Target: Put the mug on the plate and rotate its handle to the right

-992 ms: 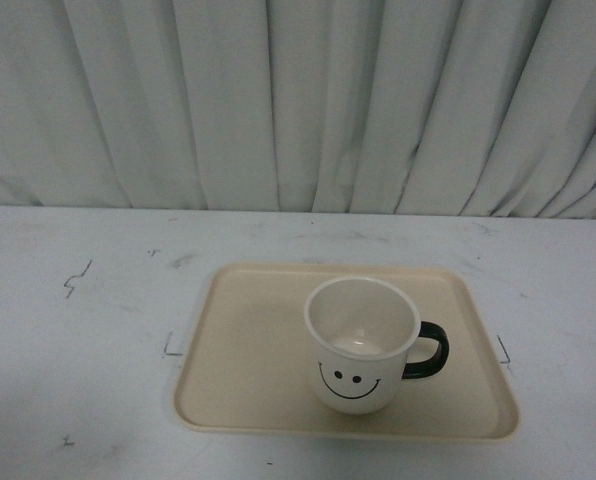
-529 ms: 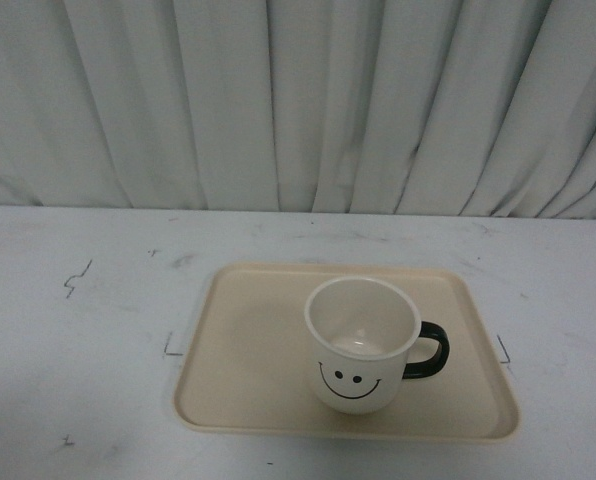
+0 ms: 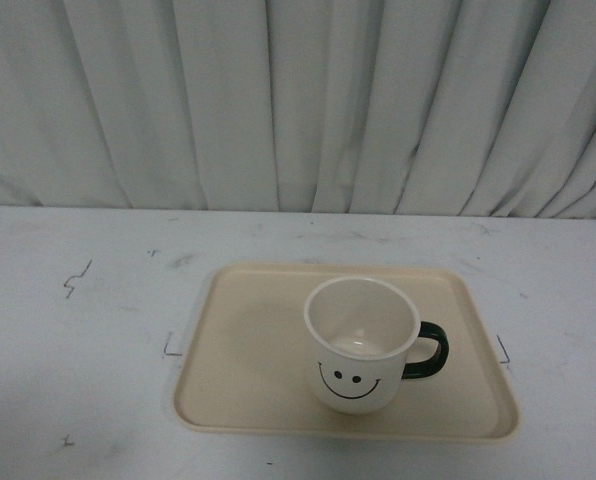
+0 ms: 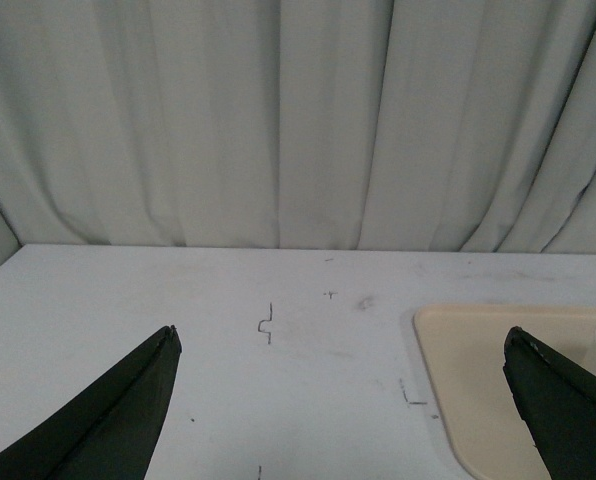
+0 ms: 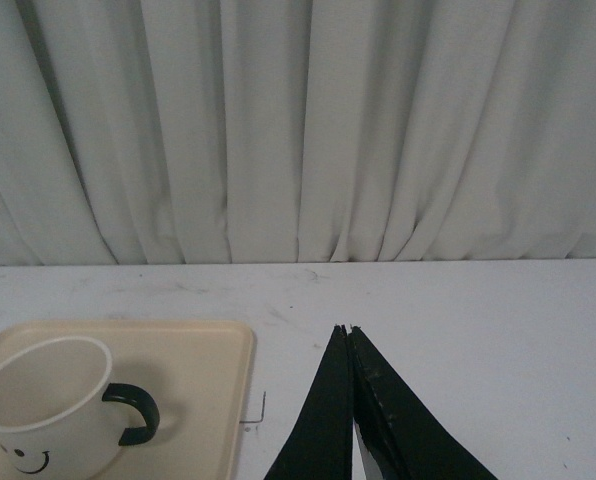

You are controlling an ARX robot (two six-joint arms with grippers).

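The cream-white mug stands upright on the beige plate, right of its middle, smiley face toward the camera. Its black handle points right. Neither gripper shows in the front view. In the right wrist view the mug stands on the plate, handle toward my right gripper, which is shut and empty over bare table beside the plate. In the left wrist view my left gripper is open wide and empty over the table; the plate's corner shows near one fingertip.
A white table with small black pen marks carries the plate. A white pleated curtain hangs right behind the table's far edge.
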